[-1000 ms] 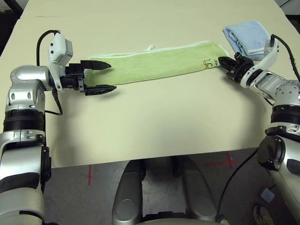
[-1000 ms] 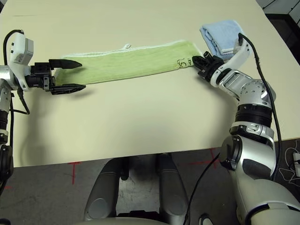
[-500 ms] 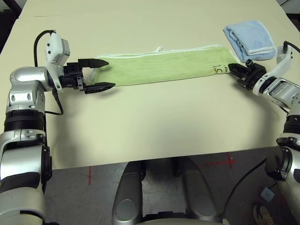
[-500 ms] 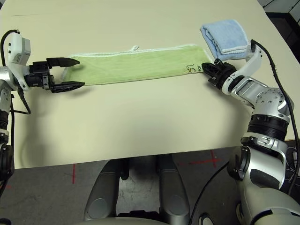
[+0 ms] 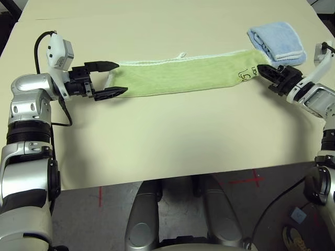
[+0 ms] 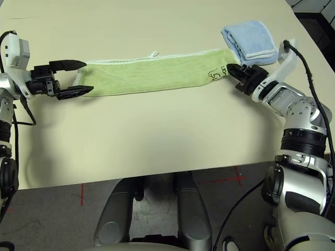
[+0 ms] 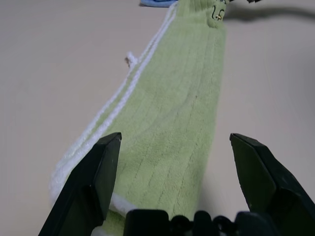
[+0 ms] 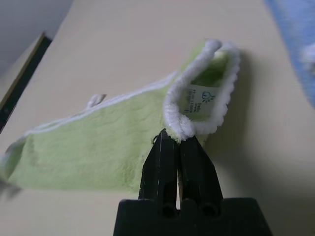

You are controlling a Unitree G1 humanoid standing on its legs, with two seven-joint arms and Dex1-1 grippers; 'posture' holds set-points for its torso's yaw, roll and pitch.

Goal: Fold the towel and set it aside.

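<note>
Clearly, the towel [image 5: 183,75] lay stretched out as a long, narrow green strip across the far half of the table [image 5: 172,141], running from left to right; its white stitched edging ran along the far side, and a small white loop [image 5: 181,54] stood out from that edge near the middle. Its dark embroidered logo [image 5: 246,75] was near the right end.

The right gripper [image 5: 263,70] had its two black fingers pressed together on the right end of the towel; in the right wrist view the fingers [image 8: 162,162] pinched the white edging, and the corner curled up above them, so that a small white tag [image 8: 201,101] showed on the inner side. This end was raised a little from the table, while the rest of the strip lay flat.

The left gripper [image 5: 113,78] stood at the left end of the towel with its jaws wide apart; one finger was at the far side of the end and the other at the near side, so the cloth lay between them; in the left wrist view the fingers [image 7: 93,182] did not close on the cloth, and I cannot tell if they touched it.

Just beyond the right gripper, a folded light blue cloth [image 5: 277,39] lay at the far right of the table, close to the towel's right end.
</note>
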